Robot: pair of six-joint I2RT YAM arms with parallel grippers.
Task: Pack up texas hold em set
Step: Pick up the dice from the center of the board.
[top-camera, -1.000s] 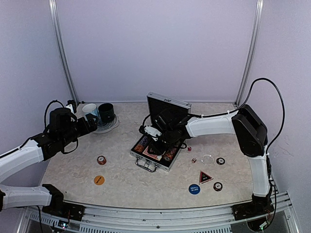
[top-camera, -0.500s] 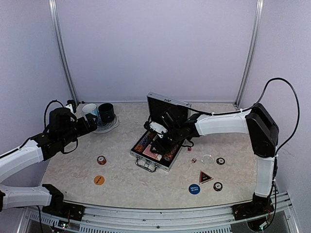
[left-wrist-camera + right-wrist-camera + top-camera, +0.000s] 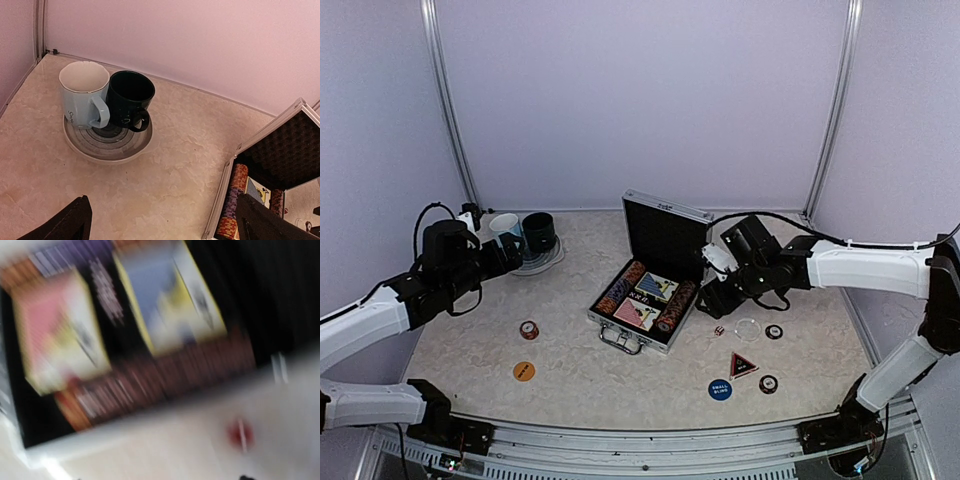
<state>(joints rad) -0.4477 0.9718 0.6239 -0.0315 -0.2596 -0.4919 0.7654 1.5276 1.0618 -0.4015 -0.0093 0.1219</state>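
The silver case (image 3: pixel 611 337) lies open mid-table with its lid (image 3: pixel 665 232) upright. It holds two chip rows (image 3: pixel 620 287) and a blue deck (image 3: pixel 656 288) beside a pink deck (image 3: pixel 635 313). My right gripper (image 3: pixel 712 292) hovers just off the case's right side, open and empty. Its wrist view is blurred but shows both decks, a chip row (image 3: pixel 165 375) and a red die (image 3: pixel 239 434). Round buttons (image 3: pixel 719 389), a triangle marker (image 3: pixel 742 364) and a die (image 3: pixel 718 330) lie on the table. My left gripper (image 3: pixel 167 225) is open, with nothing between its fingers, near the mugs.
A light-blue mug (image 3: pixel 84 94) and a dark mug (image 3: pixel 130 100) stand on a ringed plate (image 3: pixel 107 145) at the back left. An orange disc (image 3: pixel 523 371) and a small round chip (image 3: pixel 528 329) lie front left. More small discs (image 3: pixel 774 331) sit right of the case.
My right arm has drawn back to the right, from over the case to beside it, uncovering the blue deck inside. Its jaws have widened. The left arm has not moved.
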